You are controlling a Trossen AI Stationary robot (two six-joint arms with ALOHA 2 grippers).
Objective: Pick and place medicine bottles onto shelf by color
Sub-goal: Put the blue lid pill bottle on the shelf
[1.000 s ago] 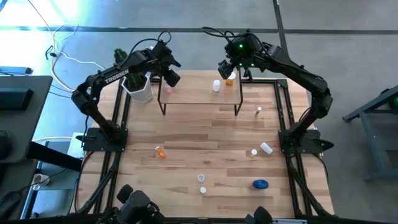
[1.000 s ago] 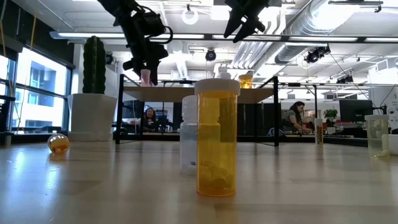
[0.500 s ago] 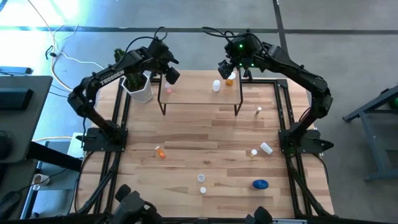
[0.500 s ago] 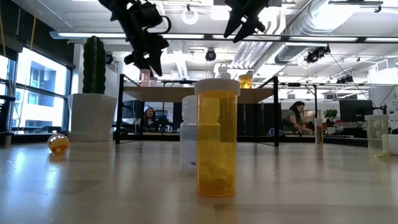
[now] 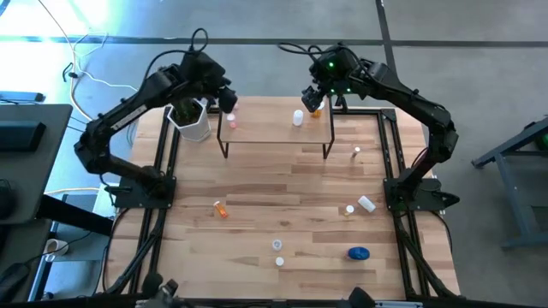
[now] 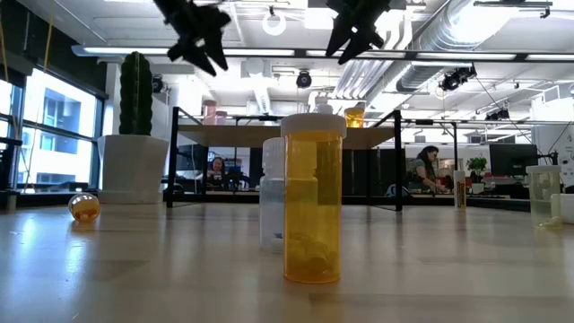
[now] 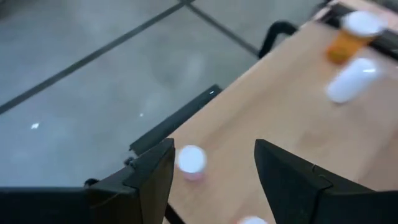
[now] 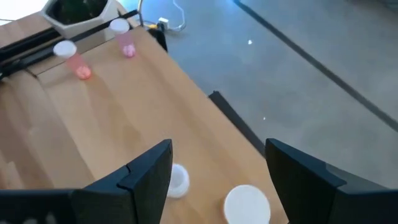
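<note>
Both end effectors hang partly open and empty above the shelf [image 5: 274, 128], left end effector [image 5: 226, 101] at ten o'clock over a pink bottle [image 5: 231, 122], right end effector [image 5: 315, 101] at two o'clock.

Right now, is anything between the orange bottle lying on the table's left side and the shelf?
Nothing visible: bare planks separate the orange bottle from the shelf. Both grippers, left and right, hang open above the shelf's ends.

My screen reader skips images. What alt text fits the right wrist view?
The open right gripper hovers over the shelf, above a white bottle and a white-capped bottle; two pink bottles stand at the far end.
</note>
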